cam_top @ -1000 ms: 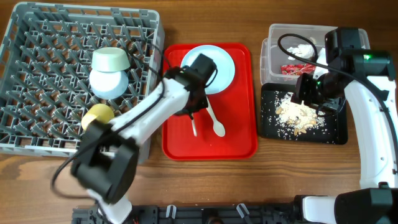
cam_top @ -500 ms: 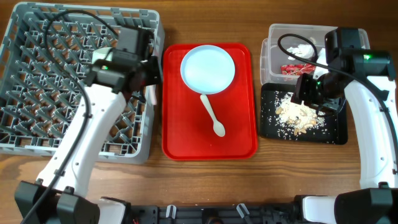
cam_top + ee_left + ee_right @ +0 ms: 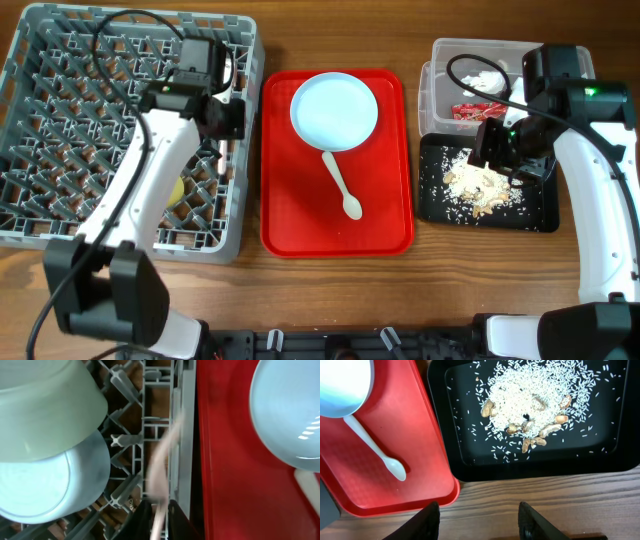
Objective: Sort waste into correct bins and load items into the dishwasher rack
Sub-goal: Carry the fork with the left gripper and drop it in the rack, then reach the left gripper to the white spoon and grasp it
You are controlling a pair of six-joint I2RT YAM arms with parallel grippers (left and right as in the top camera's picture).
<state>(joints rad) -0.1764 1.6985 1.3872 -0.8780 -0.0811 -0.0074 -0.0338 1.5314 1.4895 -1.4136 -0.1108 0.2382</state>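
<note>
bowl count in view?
2. Green bowl and blue bowl, adjacent in the rack, seen from the left wrist. Overhead, the left arm covers that spot, so others may be hidden.

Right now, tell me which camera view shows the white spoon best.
Right wrist: the spoon lies large and sharp on the red tray, handle to bowl end. Overhead shows it whole but small. Left wrist catches only what looks like a sliver of handle at the frame's edge.

Dishwasher rack (image 3: 60, 120): grey lattice
Serving tray (image 3: 300, 225): red
Plate (image 3: 335, 110): pale blue
Fork (image 3: 162, 467): white
Waste tray (image 3: 540, 215): black, speckled beige-white
</note>
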